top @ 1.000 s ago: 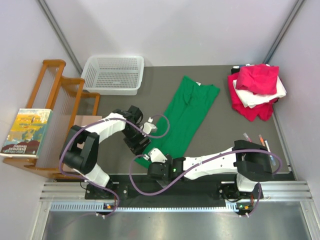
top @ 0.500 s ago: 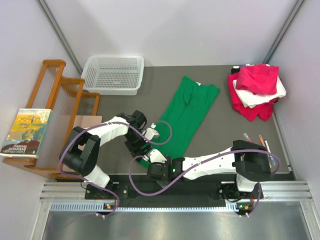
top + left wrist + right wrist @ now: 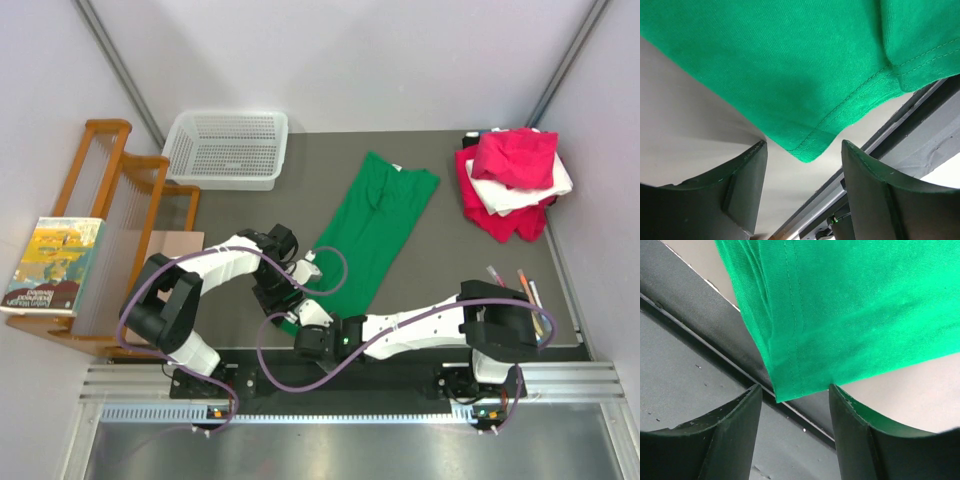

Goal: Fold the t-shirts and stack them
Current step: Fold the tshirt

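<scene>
The bright green t-shirt [image 3: 375,225] lies folded lengthwise in a long diagonal strip on the dark table, its near hem by both grippers. Magenta, white and red t-shirts [image 3: 512,180] sit in a pile at the back right. My left gripper [image 3: 287,296] is at the hem's left corner. In the left wrist view that green corner [image 3: 807,145] sits just ahead of the open left gripper [image 3: 805,167]. My right gripper [image 3: 297,320] is low at the table's front edge. In the right wrist view the open right gripper [image 3: 795,397] straddles the hem corner [image 3: 800,370], and nothing is clamped.
A white mesh basket [image 3: 227,148] stands at the back left. A wooden rack [image 3: 120,200] with a book [image 3: 52,265] on it is at the far left. Pens [image 3: 510,278] lie near the right arm. The metal front rail [image 3: 400,362] runs close to both grippers.
My left gripper has moved slightly nearer, onto the shirt's near corner. Both grippers' jaws have narrowed somewhat. The right arm has hardly shifted.
</scene>
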Available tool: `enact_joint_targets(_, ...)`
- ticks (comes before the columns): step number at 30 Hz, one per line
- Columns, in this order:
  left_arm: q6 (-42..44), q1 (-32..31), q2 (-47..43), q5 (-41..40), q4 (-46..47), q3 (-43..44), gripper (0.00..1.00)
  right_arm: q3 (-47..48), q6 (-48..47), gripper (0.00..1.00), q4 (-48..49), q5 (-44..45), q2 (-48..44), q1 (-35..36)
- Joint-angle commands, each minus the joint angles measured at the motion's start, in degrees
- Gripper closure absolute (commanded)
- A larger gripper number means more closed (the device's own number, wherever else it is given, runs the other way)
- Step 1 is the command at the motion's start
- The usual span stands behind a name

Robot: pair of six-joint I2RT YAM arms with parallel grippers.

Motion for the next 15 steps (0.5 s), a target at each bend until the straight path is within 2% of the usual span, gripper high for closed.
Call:
enact_joint_targets(1,-0.09,-0.20,0.71,0.47,0.75,-0.68,0.34,1.14,-0.88,0.45,0.72,0.66,0.82,-0.74)
enact_joint_targets(7,-0.18,-0.20,1.24,-0.85,2.24,-1.04,0.33,1.93,-1.24,0.48,1.16,0.31,1.35,-0.74)
enact_joint_targets(12,-0.62,-0.20,3.08,-1.03,3.04,0.10,0.44,2.28,-1.06,0.52,1.68,-0.31,1.96,-0.74)
enact_joint_targets(15,-0.79,-0.20,3.43,-0.76,3.04,0.90,0.47,2.28,-1.06,0.57,1.86,-0.48,2.14,-0.74)
